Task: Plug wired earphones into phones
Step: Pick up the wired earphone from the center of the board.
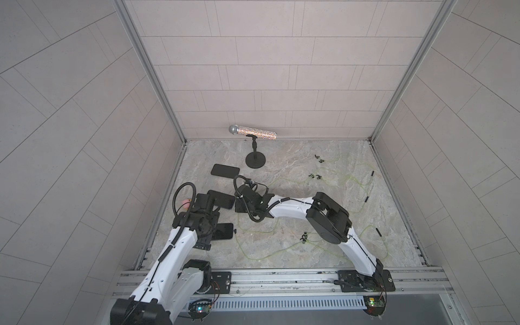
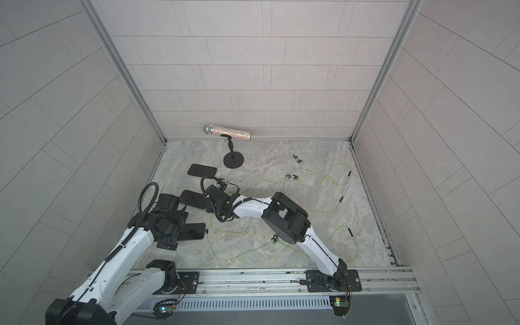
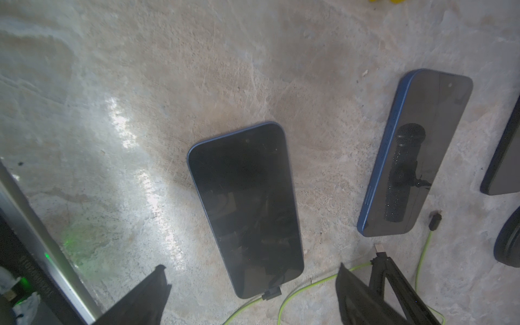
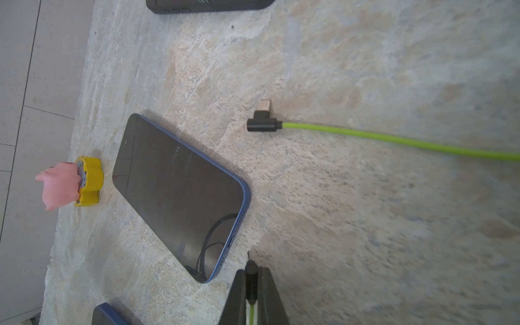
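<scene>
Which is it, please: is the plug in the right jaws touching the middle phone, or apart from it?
Apart. The right wrist view shows a strip of table between the plug and the middle phone.

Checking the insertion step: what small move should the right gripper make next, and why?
Probably ease the right gripper toward the end port of the middle phone: it is shut on a plug whose tip sits just short of that port, not yet in.
</scene>
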`<move>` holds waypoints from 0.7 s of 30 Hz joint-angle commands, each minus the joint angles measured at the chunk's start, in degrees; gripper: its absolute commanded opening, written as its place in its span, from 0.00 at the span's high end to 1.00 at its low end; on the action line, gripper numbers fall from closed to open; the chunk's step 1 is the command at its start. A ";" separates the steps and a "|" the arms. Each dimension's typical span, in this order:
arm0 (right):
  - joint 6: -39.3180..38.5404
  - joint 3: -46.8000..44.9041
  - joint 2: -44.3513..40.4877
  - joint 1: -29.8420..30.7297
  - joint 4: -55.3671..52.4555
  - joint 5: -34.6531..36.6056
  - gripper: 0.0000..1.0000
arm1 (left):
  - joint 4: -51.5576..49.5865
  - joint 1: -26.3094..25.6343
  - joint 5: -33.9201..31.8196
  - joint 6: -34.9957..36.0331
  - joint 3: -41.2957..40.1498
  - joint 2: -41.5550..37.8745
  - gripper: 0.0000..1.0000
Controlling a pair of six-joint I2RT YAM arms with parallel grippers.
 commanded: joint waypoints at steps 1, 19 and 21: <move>0.46 -1.65 -0.46 -0.28 0.65 0.29 0.93 | -0.85 0.28 -1.28 1.90 2.26 1.48 0.03; -7.41 -14.89 -12.55 -1.51 9.35 2.01 0.98 | -3.68 3.68 3.14 18.95 25.75 28.96 0.00; -7.85 -16.02 -13.20 -1.71 10.04 2.07 0.98 | -4.01 5.53 5.86 20.60 27.97 32.63 0.00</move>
